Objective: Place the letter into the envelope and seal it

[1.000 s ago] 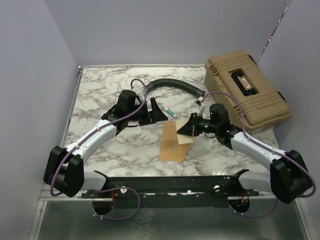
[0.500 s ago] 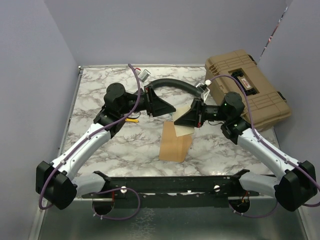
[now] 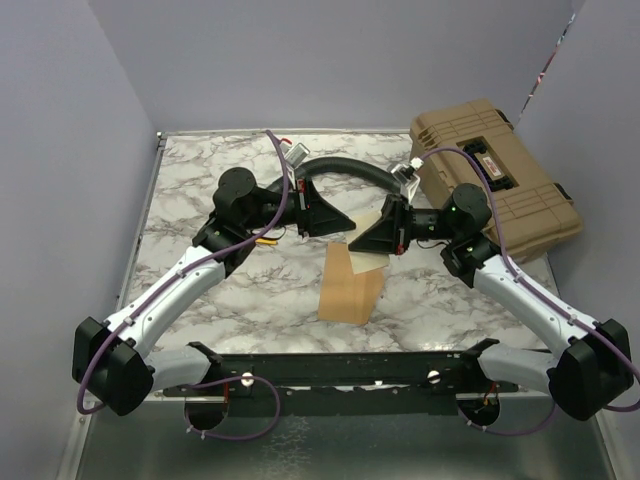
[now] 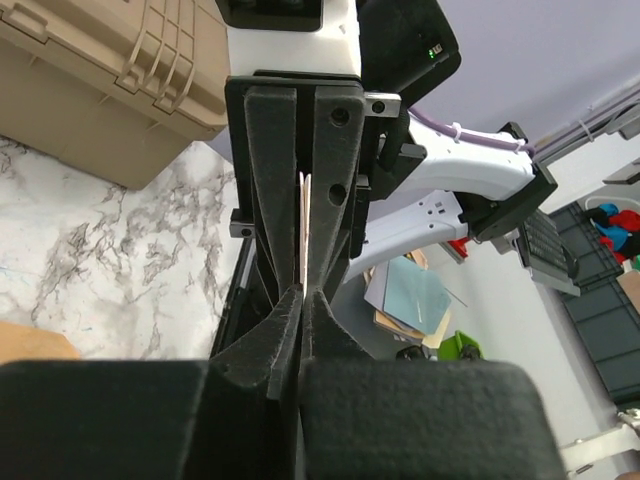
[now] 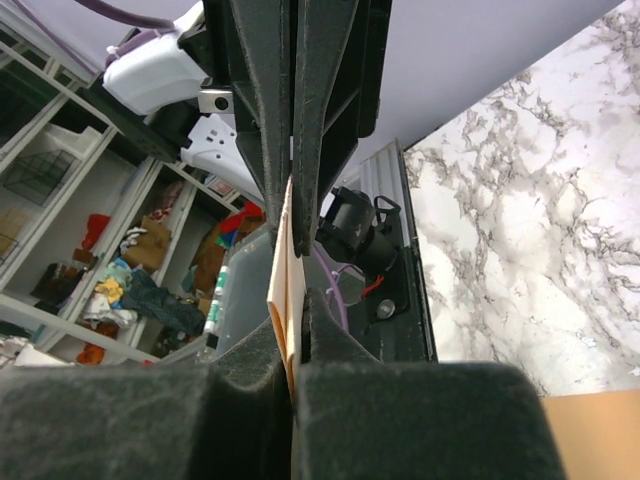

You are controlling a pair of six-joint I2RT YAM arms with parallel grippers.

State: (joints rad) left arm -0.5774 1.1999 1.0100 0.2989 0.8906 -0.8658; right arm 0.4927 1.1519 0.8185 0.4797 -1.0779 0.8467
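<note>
The left tool (image 4: 300, 298) has its two fingers pressed together on the thin edge of the letter (image 5: 280, 262), and the right tool (image 5: 296, 305), facing it tip to tip, pinches the same pale peach sheet from the other side. Both wrist views show the paper edge-on, running straight from one tool's fingertips into the other's. Both arms are raised and bent inward, so the two tools meet above the middle of the desk (image 3: 200, 190), a little toward its far edge. From above, the letter's lower part shows as a paler patch under the right tool, overlapping the far right corner of the envelope (image 3: 345, 290); whether the two touch cannot be told. The envelope, a darker brown, lies flat on the marble surface near the middle, closer to the near edge; its flap cannot be made out. A tan hard case (image 3: 495, 180) sits closed at the far right corner, and a black ribbed hose (image 3: 340, 167) arcs along the far edge behind the tools.
</note>
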